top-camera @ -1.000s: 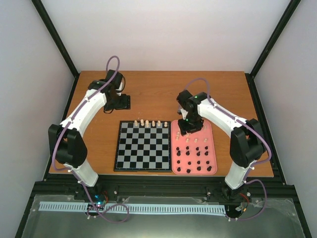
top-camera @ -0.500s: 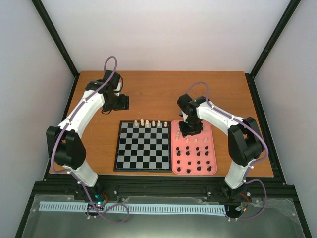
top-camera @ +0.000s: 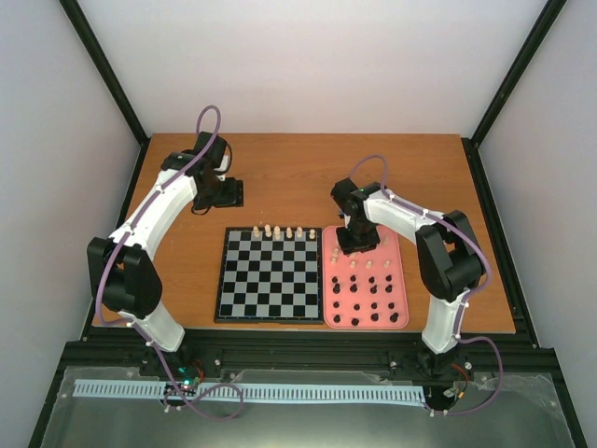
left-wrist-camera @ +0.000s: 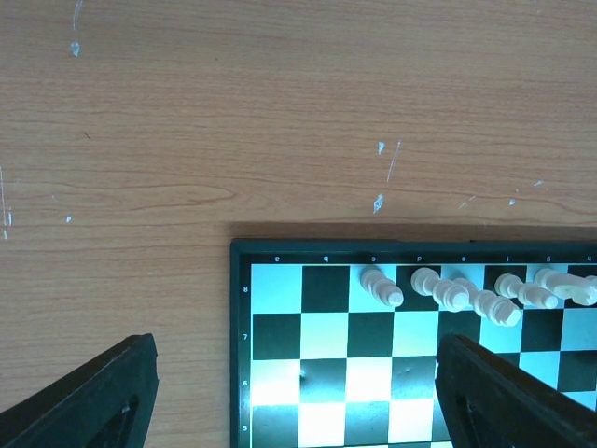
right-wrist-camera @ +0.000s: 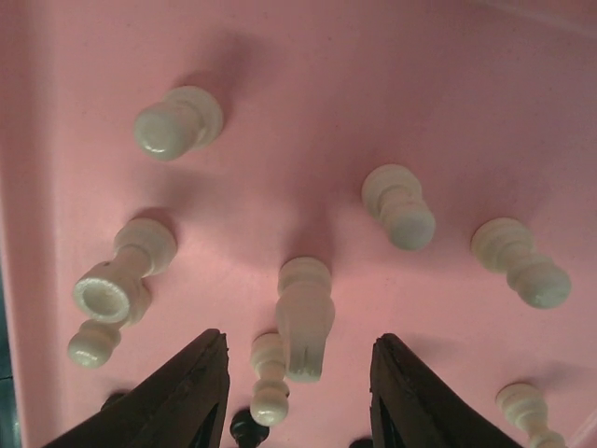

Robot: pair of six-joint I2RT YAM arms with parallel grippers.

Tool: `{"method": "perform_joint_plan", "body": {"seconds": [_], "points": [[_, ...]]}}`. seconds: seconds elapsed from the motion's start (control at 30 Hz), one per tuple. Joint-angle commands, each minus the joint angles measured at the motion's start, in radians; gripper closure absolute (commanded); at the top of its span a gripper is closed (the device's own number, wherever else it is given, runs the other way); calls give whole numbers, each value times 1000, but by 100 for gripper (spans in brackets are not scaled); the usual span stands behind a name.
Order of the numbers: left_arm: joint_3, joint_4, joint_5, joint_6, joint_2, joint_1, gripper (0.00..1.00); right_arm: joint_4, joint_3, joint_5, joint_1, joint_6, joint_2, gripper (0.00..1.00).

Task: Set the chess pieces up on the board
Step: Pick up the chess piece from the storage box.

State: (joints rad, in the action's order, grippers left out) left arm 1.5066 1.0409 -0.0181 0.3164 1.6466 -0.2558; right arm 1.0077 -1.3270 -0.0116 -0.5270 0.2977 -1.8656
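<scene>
Black-fingered left gripper (left-wrist-camera: 294,378): jaws wide apart, nothing between them; it hovers over the table (top-camera: 298,173) by the board's far-left corner.
Risk, left: judged from that spot, a careless drop or sideways sweep could knock the cream row (left-wrist-camera: 466,297) off its squares.
Board (top-camera: 270,289): lies flat mid-table, with the tray (right-wrist-camera: 308,84) just beside its right edge.
Risk, board: the cream row is tightly packed, so setting another piece beside it could topple a neighbour.
Right gripper (right-wrist-camera: 298,355): low over the tray's far end, jaws apart on either side of a cream piece (right-wrist-camera: 303,322), with gaps on both sides and no contact.
Risk, right: a smaller pawn (right-wrist-camera: 269,378) also sits between the fingers, so a squeeze could pinch both or flick one away.
Risk, grip: the cream piece is rounded and smooth; caught off-centre it could tilt or slip out on lifting.
Count, arms: two.
Count, board: one.
Count, cream on board: six, all on the far row.
Count, tray: one.
Count, cream in tray: about eight in the wrist view.
Count, black pieces (top-camera: 373,303): sixteen in the tray; none on the board.
</scene>
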Motion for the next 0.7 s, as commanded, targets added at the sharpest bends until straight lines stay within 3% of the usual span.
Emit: {"method": "perform_joint_plan", "body": {"seconds": [0.0,0.23,0.67], "points": [[37,9,-4,-19,-3,3,16,-20,-21,19,13,4,-22,58],[46,11,0,-17,13,3,16,-33,-14,12,20,-6,-41,62],[44,10,-6,-19,17,3,16,-13,-41,11,21,-17,-57,87]]}}
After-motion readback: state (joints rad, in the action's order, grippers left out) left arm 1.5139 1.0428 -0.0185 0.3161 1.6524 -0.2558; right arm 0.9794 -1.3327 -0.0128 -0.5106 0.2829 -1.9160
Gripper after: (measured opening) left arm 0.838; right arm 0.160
